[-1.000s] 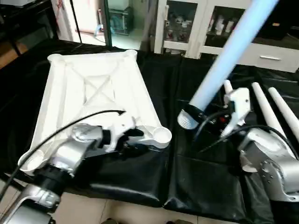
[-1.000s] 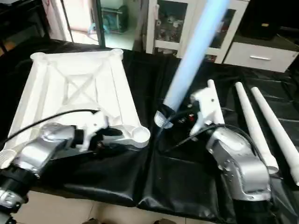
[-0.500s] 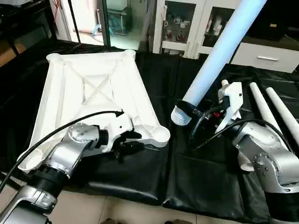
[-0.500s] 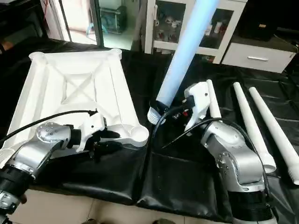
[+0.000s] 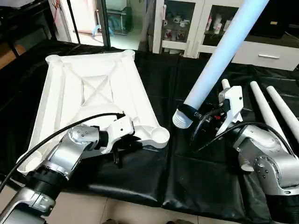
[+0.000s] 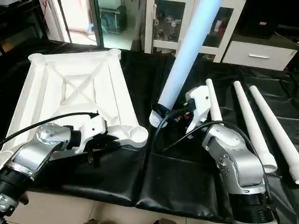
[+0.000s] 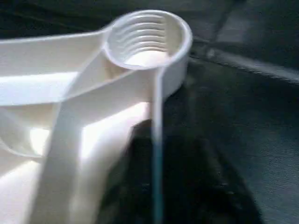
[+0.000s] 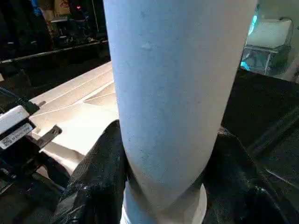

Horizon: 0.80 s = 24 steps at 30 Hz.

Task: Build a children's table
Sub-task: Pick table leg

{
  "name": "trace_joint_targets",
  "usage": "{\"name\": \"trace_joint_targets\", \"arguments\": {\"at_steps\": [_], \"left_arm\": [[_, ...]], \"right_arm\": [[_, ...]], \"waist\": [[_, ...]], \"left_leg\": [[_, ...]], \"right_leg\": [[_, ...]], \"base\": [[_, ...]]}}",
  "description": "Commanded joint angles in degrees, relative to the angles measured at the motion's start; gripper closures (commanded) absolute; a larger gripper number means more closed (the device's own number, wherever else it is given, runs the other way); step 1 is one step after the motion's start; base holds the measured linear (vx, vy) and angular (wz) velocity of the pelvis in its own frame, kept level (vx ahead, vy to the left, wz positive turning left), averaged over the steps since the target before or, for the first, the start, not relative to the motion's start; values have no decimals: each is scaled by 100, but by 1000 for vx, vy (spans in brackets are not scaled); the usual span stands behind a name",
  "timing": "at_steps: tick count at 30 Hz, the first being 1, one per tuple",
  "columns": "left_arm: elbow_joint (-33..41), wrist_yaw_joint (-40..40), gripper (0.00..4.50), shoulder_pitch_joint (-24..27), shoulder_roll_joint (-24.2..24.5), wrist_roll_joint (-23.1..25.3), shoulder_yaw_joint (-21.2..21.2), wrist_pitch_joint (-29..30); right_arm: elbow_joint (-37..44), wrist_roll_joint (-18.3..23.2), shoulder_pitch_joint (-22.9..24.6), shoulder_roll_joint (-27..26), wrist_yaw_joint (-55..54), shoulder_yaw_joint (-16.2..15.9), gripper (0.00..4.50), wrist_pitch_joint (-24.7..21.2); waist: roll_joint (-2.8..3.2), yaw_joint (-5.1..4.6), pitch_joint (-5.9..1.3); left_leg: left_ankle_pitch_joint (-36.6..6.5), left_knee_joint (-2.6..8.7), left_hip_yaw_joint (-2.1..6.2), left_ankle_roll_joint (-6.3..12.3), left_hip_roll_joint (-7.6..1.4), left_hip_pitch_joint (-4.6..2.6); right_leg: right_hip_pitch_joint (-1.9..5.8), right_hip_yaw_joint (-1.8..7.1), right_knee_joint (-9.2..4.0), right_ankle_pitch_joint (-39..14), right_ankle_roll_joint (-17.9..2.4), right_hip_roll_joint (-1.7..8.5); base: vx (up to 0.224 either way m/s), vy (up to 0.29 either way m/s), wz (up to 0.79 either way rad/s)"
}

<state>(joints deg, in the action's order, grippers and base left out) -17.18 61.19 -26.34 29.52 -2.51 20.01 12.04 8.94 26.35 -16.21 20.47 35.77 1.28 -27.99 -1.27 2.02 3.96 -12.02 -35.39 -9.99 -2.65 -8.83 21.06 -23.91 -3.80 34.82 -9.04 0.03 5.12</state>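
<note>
The children's table top (image 5: 93,88) lies upside down on the black sheet, X ribs up. My left gripper (image 5: 122,143) is at its near edge beside the near right corner socket (image 5: 159,135), shut on the rim wall (image 7: 156,140); the threaded socket (image 7: 145,39) shows just past it. In my right gripper (image 5: 195,115), shut on it, is one white leg (image 5: 219,56), held steeply tilted. The leg's threaded end (image 5: 180,120) hangs low, just right of that socket. Black fingers (image 8: 100,177) clasp the leg (image 8: 168,93) on both sides.
Three more legs (image 6: 250,121) (image 6: 273,126) (image 6: 212,100) lie side by side on the black sheet at the right, behind my right arm. White cabinets with glass doors (image 5: 187,23) stand beyond the table. The sheet's front edge (image 5: 140,198) runs just below my arms.
My left gripper's fingers have drawn together onto the table top's near rim. The right gripper keeps its hold, and the leg's lower end stays near the corner socket.
</note>
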Motion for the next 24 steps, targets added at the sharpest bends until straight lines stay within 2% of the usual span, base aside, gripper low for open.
{"name": "trace_joint_targets", "arguments": {"at_steps": [1,2,4,5,7,9,11,13,14,16,19,22,24], "left_arm": [[-61,150,320,236,74,25,149,298],[57,154,308,273,123,31,143,327],[102,185,307,288,154,28,151,347],[221,238,294,327,204,-9,149,456],[306,211,264,354,225,11,138,510],[351,156,248,382,241,76,133,519],[352,51,226,406,234,139,118,532],[340,0,226,416,226,169,111,527],[334,-19,226,425,227,183,107,530],[347,-20,226,433,233,182,108,545],[426,-51,259,473,259,168,63,639],[505,-27,263,502,316,144,27,693],[515,-17,298,508,331,144,31,699]], "right_arm": [[102,20,-79,43,71,28,261,37],[66,24,-116,40,88,12,261,37],[50,23,-132,37,93,2,261,40],[23,21,-166,39,119,-19,261,43],[0,21,-199,41,139,-39,261,41],[-10,26,-220,41,152,-49,261,35],[-23,25,-235,40,181,-62,261,32],[-38,19,-248,38,201,-69,261,32],[-62,18,-266,37,224,-73,261,30],[-76,17,-276,36,236,-74,261,29],[-83,22,-281,33,250,-77,261,31],[-74,44,-273,31,261,-72,261,23],[-72,45,-272,26,263,-71,261,21]], "waist": [[-37,30,-261],[-56,17,-258],[-45,20,-263],[-86,19,-267],[-69,30,-288],[-105,31,-305],[-106,43,-301],[-97,54,-299],[-116,59,-293],[-115,59,-281],[-124,53,-267],[-139,40,-257],[-142,35,-261]], "left_leg": [[-2060,616,236,-102,-424,-31],[-2013,621,227,-83,-425,-23],[-1902,627,217,-65,-425,-22],[-1793,626,205,-36,-425,-14],[-1534,624,186,4,-429,-18],[-1162,613,148,109,-424,-23],[-1016,601,122,183,-417,-33],[-1005,600,118,203,-423,-44],[-1001,603,118,208,-424,-40],[-1100,611,120,181,-424,-42],[-1258,621,130,118,-429,-47],[-1376,631,144,59,-428,-45],[-1355,630,148,54,-427,-49]], "right_leg": [[151,314,-570,-3295,-654,447],[149,317,-560,-3161,-673,432],[161,322,-545,-2934,-726,428],[178,326,-531,-2784,-763,430],[201,328,-489,-2401,-876,426],[234,320,-438,-1808,-1037,402],[242,324,-431,-1641,-1119,408],[246,322,-427,-1617,-1149,405],[250,320,-427,-1628,-1152,404],[247,320,-443,-1788,-1124,404],[239,324,-471,-2084,-1039,415],[234,327,-502,-2402,-927,426],[226,327,-505,-2420,-897,423]], "base": [[0,0,0],[0,0,0],[0,0,0],[0,0,0],[0,0,0],[0,0,0],[0,0,0],[0,0,0],[0,0,0],[0,0,0],[0,0,0],[0,0,0],[0,0,0]]}}
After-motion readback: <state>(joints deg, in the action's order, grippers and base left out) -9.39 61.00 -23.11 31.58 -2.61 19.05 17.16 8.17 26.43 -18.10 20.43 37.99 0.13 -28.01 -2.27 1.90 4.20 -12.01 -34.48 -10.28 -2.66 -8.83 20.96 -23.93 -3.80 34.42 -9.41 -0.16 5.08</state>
